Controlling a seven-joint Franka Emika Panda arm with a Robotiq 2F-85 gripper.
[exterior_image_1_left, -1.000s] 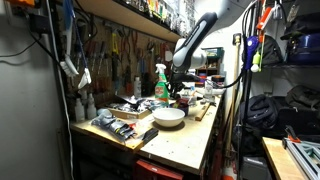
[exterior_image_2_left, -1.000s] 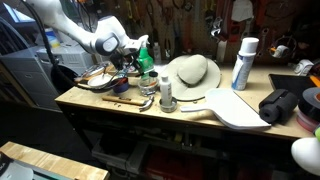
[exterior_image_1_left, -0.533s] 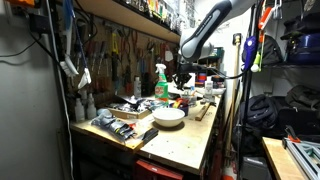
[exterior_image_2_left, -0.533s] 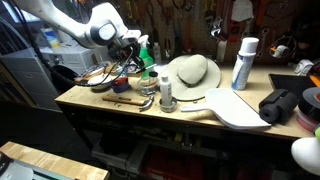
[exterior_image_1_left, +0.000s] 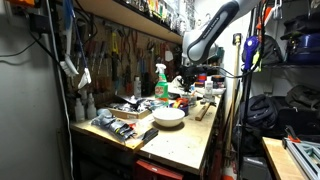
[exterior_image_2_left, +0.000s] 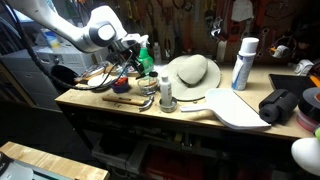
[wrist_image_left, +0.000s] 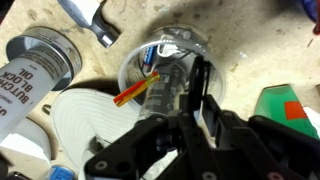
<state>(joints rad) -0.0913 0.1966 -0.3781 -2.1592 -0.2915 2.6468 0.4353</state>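
My gripper (wrist_image_left: 190, 105) hangs above the workbench in both exterior views (exterior_image_1_left: 185, 72) (exterior_image_2_left: 130, 50). Its fingers are pressed together with a thin dark stick (wrist_image_left: 196, 72) between them. Right below it in the wrist view stands a clear plastic cup (wrist_image_left: 165, 55) holding a red screwdriver (wrist_image_left: 132, 94) and other small tools. A pale hat (wrist_image_left: 80, 115) lies beside the cup, and it also shows in both exterior views (exterior_image_2_left: 193, 72) (exterior_image_1_left: 169, 116).
A can of butcher block oil (wrist_image_left: 35, 65) (exterior_image_2_left: 244, 62) stands near the hat. A green spray bottle (exterior_image_1_left: 160, 85) (exterior_image_2_left: 146, 55) is close to the gripper. A wooden-handled hammer (exterior_image_2_left: 235, 108), loose tools (exterior_image_1_left: 118, 125) and a black bag (exterior_image_2_left: 282, 104) crowd the bench.
The arm has risen and drawn back from the clutter by the spray bottle, the gripper staying closed.
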